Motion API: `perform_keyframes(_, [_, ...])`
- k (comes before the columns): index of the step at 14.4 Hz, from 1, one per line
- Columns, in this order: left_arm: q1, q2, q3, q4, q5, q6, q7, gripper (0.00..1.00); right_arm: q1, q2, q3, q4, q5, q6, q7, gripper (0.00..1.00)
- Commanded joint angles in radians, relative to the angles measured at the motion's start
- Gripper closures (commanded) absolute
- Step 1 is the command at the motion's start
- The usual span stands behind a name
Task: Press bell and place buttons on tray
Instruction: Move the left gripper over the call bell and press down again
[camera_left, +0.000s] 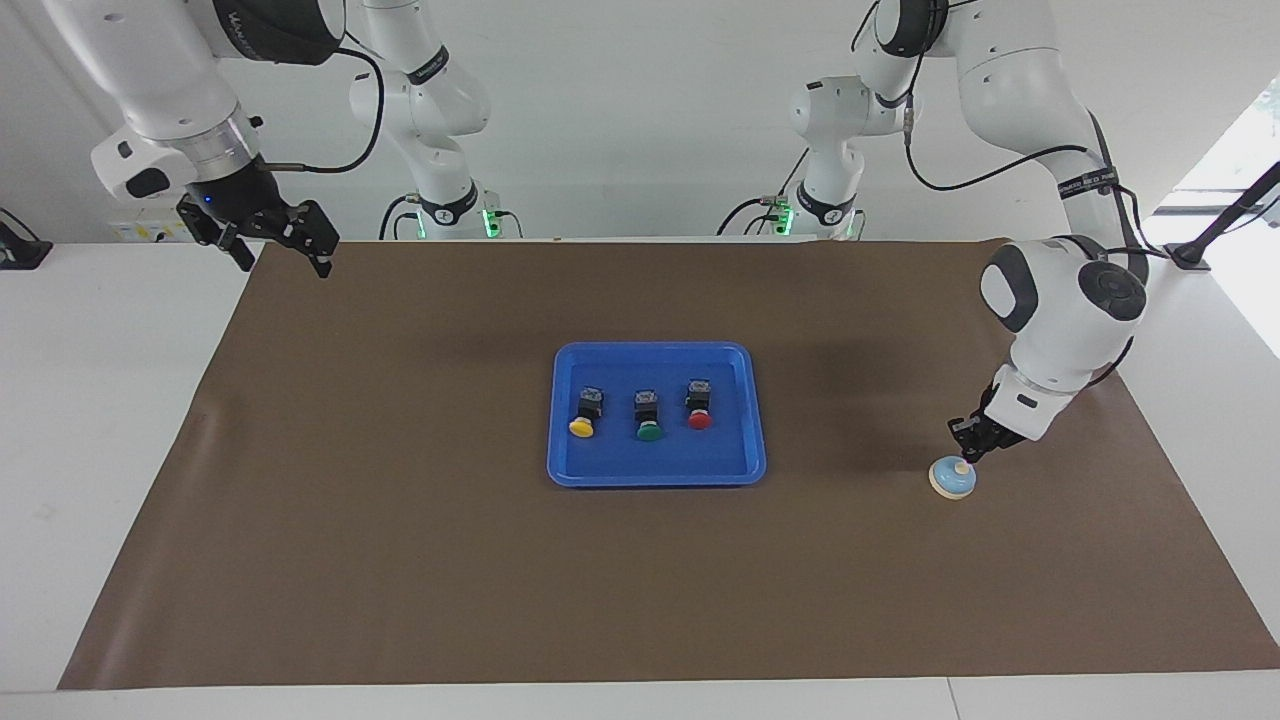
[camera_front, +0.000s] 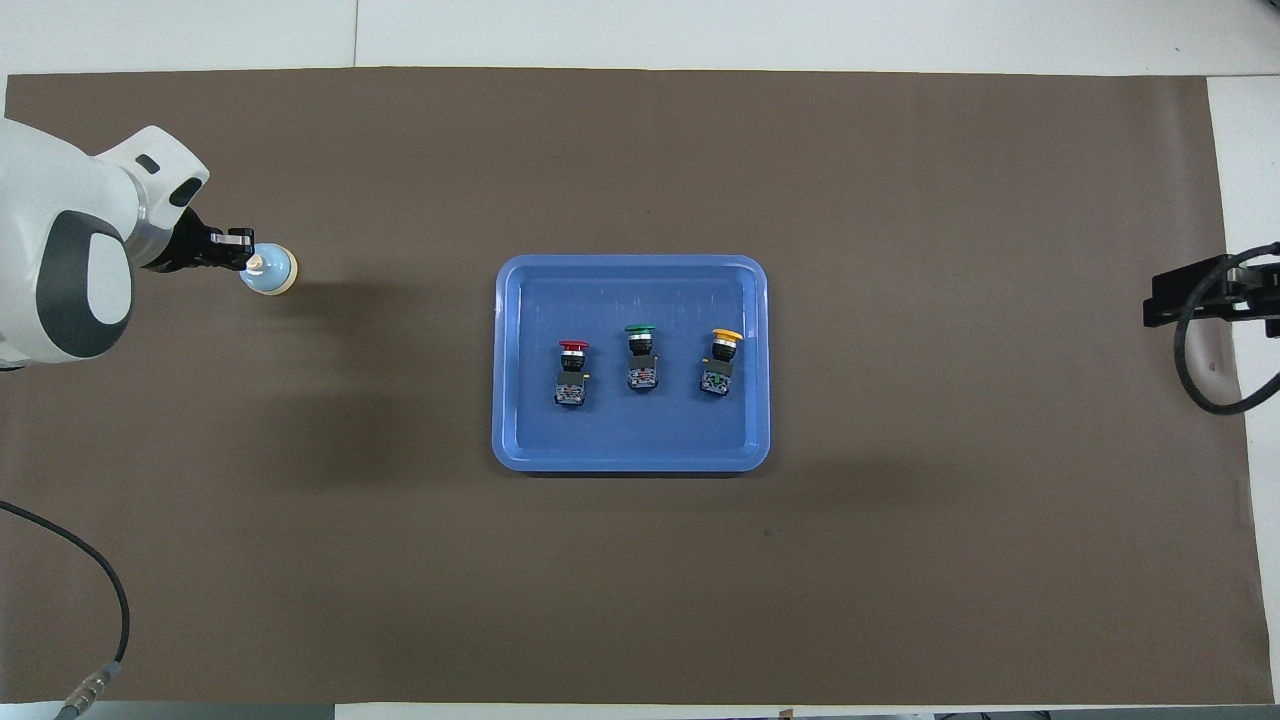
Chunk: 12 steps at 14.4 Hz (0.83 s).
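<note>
Three buttons (camera_left: 647, 410) in tray (camera_left: 571, 468), closed left gripper (camera_left: 966, 456) on bell (camera_left: 951, 481)

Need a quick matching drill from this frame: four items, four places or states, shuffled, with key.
Items:
1. left gripper
2. right gripper
3. green button
4. bell

States:
A. open, raised over the mat's edge
B. middle of three in the blue tray
C. shut, tips at the bell's knob
D. on the mat, toward the left arm's end

Pairs: 1-C, 2-A, 3-B, 4-D
</note>
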Motion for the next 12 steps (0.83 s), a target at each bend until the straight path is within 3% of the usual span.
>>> perform_keyframes(1, [0.005,0.007,-0.003,-0.004,0.003,0.033,0.015,1.00,-0.025,-0.020,0.022,-0.022,0.009,0.008,-0.021,0.00])
perform_keyframes(12, [0.004,0.050,0.000,-0.028,0.003,0.113,0.015,1.00,-0.013,-0.026,0.020,-0.027,0.022,-0.010,-0.030,0.00])
